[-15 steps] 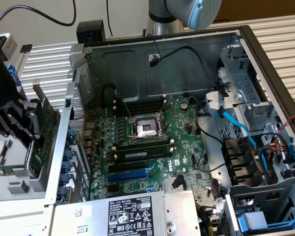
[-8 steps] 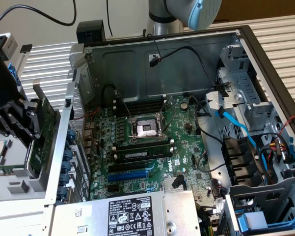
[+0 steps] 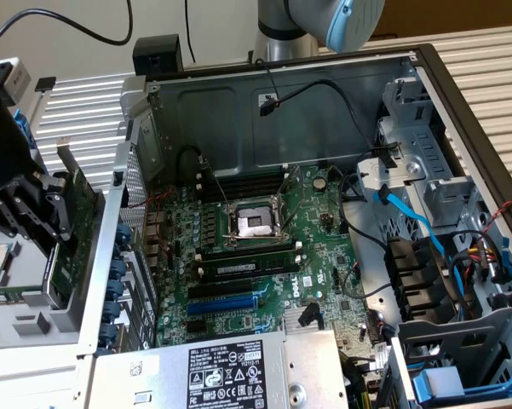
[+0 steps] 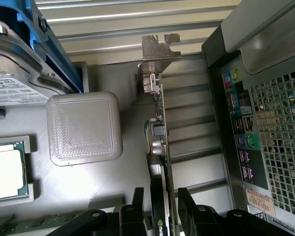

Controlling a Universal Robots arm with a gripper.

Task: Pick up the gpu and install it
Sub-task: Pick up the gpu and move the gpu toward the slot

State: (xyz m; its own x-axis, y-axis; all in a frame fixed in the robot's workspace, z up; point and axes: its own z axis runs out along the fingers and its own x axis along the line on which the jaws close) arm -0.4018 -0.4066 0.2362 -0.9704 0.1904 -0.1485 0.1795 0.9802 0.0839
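Arm (image 3: pixel 322 20): grey link with light-blue joint cap, top centre of exterior view. Gripper (image 3: pixel 55 223): black body at left edge of exterior view, mid height, angled downward, fingers toward frame's lower right. Wrist view: two black fingers (image 4: pixel 136 205) parallel, one on each side of gpu (image 4: pixel 159 113). Jaws partly apart, not yet pressed on card's two faces; card stands edge-on between them.

The gpu (image 4: pixel 160 142) is cut off by the wrist view's edge. The label (image 3: pixel 232 373) has print too small to read.
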